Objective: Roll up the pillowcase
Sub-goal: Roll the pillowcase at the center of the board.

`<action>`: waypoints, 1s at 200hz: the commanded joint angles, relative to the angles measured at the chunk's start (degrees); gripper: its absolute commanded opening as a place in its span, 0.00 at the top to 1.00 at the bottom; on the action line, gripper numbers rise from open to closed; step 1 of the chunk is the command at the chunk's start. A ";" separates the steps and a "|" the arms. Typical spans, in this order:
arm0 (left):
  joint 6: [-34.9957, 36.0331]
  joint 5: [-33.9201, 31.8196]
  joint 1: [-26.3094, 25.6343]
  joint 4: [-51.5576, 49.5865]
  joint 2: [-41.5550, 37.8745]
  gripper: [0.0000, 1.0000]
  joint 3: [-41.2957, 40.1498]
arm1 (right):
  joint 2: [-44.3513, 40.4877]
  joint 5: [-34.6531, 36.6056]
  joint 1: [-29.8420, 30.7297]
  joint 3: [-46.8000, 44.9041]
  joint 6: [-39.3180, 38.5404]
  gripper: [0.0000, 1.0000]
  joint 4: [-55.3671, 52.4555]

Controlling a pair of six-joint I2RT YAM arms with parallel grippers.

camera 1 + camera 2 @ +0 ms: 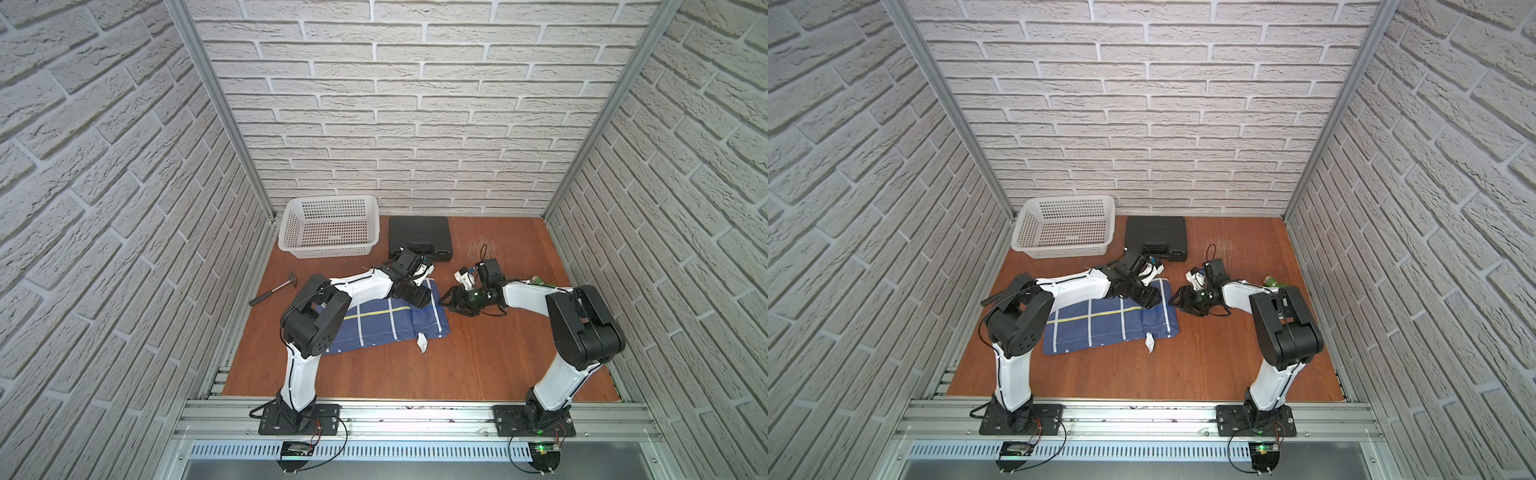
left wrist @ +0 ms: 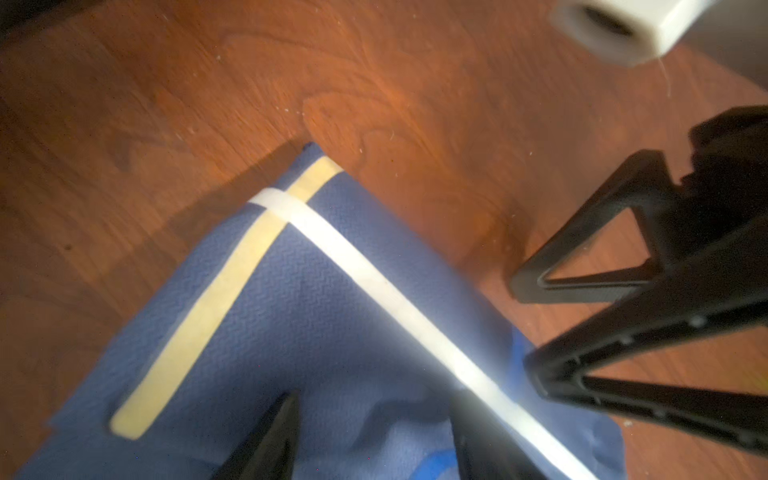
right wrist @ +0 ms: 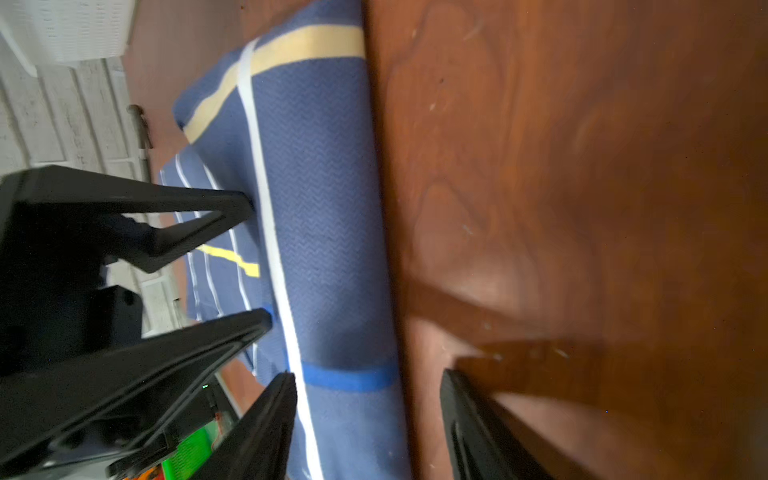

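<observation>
left arm (image 1: 365, 286), right arm (image 1: 525, 297): white shells | joints (image 1: 316, 320): black | base plates (image 1: 324, 415): black

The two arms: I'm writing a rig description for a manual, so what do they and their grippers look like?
The left arm and right arm have white shell links, black joint housings and black base plates, with thin black cables running along them. The left gripper and right gripper are black; each finger is a tapering, open triangular frame.

1. We see both top views bright, evenly lit and sharp, with the brick walls (image 1: 104, 166) bending at the edges.
2. We find both wrist views soft and smeared; a dark shadow crosses the table (image 3: 582, 166).
</observation>
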 commanded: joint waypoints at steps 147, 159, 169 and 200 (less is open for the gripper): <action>5.23 -13.78 5.39 8.80 13.52 0.38 10.56 | -1.76 -12.28 -7.59 -26.55 6.71 0.39 12.23; 5.52 -13.80 5.39 7.39 13.94 0.39 10.66 | -0.16 -13.13 -7.60 -24.96 6.29 0.39 11.56; 5.92 -14.03 5.41 6.19 14.21 0.39 10.90 | 0.72 -13.80 -7.59 -24.44 6.11 0.39 11.83; 8.43 -15.33 5.11 1.83 15.50 0.42 12.24 | 4.25 -17.69 -7.56 -23.54 6.85 0.39 13.24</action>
